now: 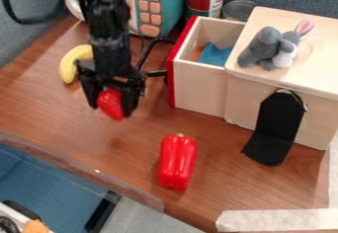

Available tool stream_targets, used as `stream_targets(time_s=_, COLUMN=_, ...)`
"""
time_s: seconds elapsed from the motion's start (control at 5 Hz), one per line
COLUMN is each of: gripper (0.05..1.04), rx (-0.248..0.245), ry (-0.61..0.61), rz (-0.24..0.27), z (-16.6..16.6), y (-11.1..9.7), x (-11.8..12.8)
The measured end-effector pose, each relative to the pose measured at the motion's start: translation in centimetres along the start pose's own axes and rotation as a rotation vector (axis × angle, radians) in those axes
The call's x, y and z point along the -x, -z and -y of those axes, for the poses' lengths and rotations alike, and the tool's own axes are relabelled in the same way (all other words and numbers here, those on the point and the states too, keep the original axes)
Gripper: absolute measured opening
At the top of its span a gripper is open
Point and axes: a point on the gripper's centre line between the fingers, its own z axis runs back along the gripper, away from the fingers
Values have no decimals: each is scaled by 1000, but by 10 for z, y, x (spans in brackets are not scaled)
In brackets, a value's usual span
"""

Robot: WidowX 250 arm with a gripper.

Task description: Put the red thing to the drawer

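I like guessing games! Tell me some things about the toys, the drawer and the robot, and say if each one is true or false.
1. The gripper is holding a red strawberry. True.
2. The drawer is pushed all the way shut. False: the drawer is pulled open.
3. A gray toy bunny is on top of the wooden box. True.
4. The red pepper is inside the drawer. False: the pepper is on the table.
5. The banana is on the table. True.
6. The soft-looking thing in the drawer is green. False: it is blue.
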Motion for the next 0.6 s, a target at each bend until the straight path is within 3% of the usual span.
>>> stream_targets(time_s=0.2, gripper=815, rx=85, ry=54, rz=106, z=32, y=-42, x=-20)
stream_targets(time_s=0.6, gripper=815, rx=194, ry=136, rz=247, z=86, y=-103, x=-71)
